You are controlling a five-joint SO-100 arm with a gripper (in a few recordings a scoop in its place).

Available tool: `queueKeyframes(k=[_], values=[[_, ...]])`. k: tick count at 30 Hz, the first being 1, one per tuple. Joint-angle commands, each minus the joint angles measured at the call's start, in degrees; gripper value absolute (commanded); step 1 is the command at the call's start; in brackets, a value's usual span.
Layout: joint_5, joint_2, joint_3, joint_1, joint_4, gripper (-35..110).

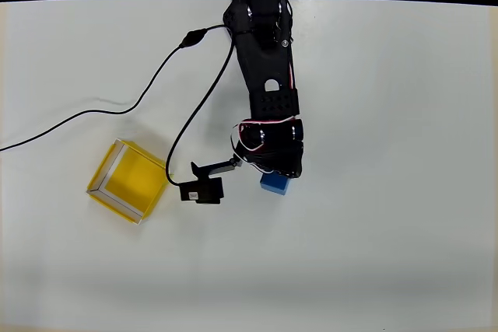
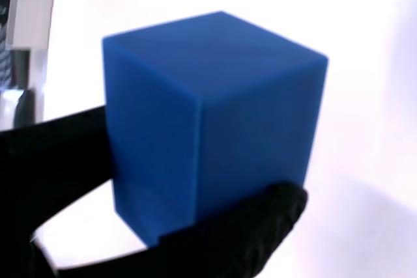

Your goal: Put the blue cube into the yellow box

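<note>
Overhead view straight down on whole table (image 1: 389, 254), wrist view close-up — both share blue cube (image 1: 275, 183).

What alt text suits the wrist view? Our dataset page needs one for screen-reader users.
A blue cube fills the frame close up, standing between the black gripper fingers, one at its left and one across its lower front. Behind it lies a bright white table.
</note>
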Motion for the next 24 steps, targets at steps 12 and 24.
queueKeyframes(k=[12, 24], values=[[-21.3, 14.6, 2.7, 26.6, -21.2, 17], [-26.8, 0.0, -3.1, 38.5, -38.8, 17]])
